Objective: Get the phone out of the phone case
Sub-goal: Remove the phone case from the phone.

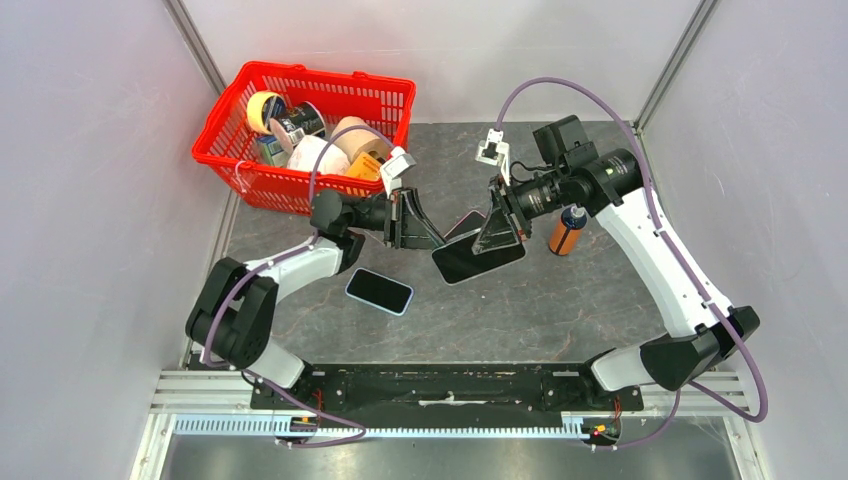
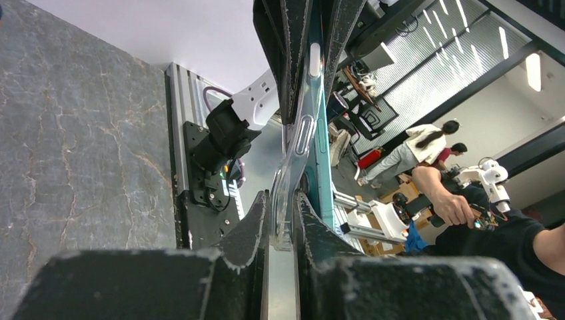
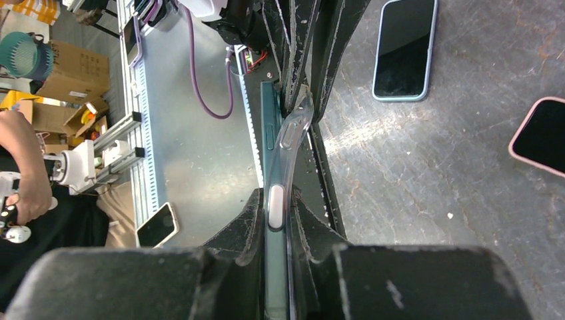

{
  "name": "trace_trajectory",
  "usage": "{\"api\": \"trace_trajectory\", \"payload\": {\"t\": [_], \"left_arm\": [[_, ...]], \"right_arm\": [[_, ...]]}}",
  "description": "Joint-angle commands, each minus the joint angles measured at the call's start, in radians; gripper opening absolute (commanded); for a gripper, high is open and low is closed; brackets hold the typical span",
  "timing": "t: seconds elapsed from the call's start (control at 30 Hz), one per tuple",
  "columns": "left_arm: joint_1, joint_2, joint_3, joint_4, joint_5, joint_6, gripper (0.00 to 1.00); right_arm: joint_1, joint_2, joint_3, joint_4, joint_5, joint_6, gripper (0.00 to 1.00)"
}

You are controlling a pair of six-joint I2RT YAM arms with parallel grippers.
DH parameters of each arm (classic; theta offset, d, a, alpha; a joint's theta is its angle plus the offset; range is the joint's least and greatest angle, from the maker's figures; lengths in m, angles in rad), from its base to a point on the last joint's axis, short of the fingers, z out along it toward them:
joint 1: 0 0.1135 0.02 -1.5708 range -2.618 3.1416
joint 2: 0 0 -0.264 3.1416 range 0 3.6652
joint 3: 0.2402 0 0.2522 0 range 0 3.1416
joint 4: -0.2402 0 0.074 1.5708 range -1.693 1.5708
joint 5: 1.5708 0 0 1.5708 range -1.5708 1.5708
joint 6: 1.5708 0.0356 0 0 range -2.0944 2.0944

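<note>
Bottle (image 1: 566, 232) beside right hand (image 1: 499, 228) | spare phone (image 1: 379, 291) near left hand (image 1: 422, 228)

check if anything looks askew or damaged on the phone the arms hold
The clear case bows away from the teal phone at the end the left gripper pinches, half peeled, while the right gripper clamps the other end. Nothing else stands out.

— Where are we today?
— A robotics lab, clearly: white panels (image 1: 90, 200) wall in a table (image 1: 600, 300) fronted by an aluminium rail (image 1: 400, 425).
— And beyond it?
— People (image 2: 426, 143) at benches, another small white robot (image 2: 490, 175), cardboard boxes (image 3: 73, 63).
</note>
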Motion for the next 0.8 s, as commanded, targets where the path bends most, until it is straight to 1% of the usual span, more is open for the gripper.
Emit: {"api": "trace_trajectory", "payload": {"t": [0.0,0.4,0.57,0.6,0.67,0.7,0.77], "left_arm": [[-0.114,0.036,0.001,0.123,0.132,-0.094,0.18],[-0.165,0.052,0.008,0.125,0.164,-0.105,0.25],[-0.178,0.046,0.002,0.124,0.181,-0.104,0.26],[-0.18,0.045,0.0,0.124,0.183,-0.104,0.24],[-0.185,0.046,0.001,0.123,0.185,-0.105,0.14],[-0.185,0.047,0.002,0.122,0.185,-0.106,0.11],[-0.186,0.051,0.004,0.122,0.183,-0.112,0.07]], "right_arm": [[-0.014,0.017,0.016,0.341,-0.006,0.015,0.0],[-0.019,0.046,0.006,0.38,0.094,0.06,0.0],[-0.024,0.07,0.007,0.391,0.14,0.078,0.0],[-0.026,0.073,0.008,0.394,0.148,0.082,0.0],[-0.031,0.082,0.008,0.395,0.15,0.086,0.0],[-0.031,0.083,0.009,0.396,0.153,0.089,0.0],[-0.031,0.087,0.009,0.399,0.163,0.092,0.0]]}}
